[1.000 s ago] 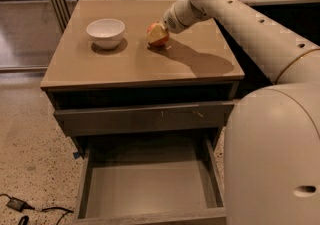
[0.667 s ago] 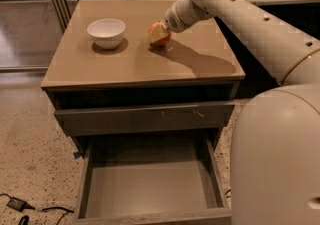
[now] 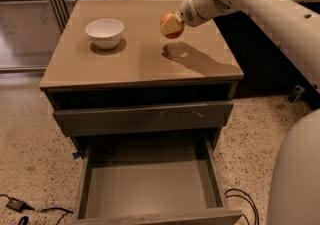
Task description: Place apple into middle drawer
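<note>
Apple [image 3: 172, 29] hung above the table [image 3: 125, 64], gripped in the closed end effector [image 3: 174, 20] | middle drawer [image 3: 150, 191] stood open, well below | risk: a slipping grip or early release could drop it onto the table.

No readable text, labels, brands, numbers or signs on anything in view. Gripper [image 3: 173, 23] is just right of centre, above the tabletop [image 3: 135, 61], clamped on the apple [image 3: 173, 31], which hangs clear of the surface.
</note>
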Tool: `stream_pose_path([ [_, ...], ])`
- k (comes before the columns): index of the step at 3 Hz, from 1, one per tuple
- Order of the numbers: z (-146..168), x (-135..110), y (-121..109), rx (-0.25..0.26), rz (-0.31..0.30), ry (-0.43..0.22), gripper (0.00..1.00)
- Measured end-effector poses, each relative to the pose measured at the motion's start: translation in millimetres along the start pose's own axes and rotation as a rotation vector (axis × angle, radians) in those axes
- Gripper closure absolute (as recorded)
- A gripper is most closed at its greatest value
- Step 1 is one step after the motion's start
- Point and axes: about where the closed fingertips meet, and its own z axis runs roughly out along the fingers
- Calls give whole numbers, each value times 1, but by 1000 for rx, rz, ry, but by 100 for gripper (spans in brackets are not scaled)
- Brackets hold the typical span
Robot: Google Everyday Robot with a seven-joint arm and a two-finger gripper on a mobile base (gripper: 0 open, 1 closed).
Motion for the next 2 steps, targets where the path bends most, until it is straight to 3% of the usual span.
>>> stream_pose_path([
  [2, -94, 20, 5, 59, 9, -75, 100],
])
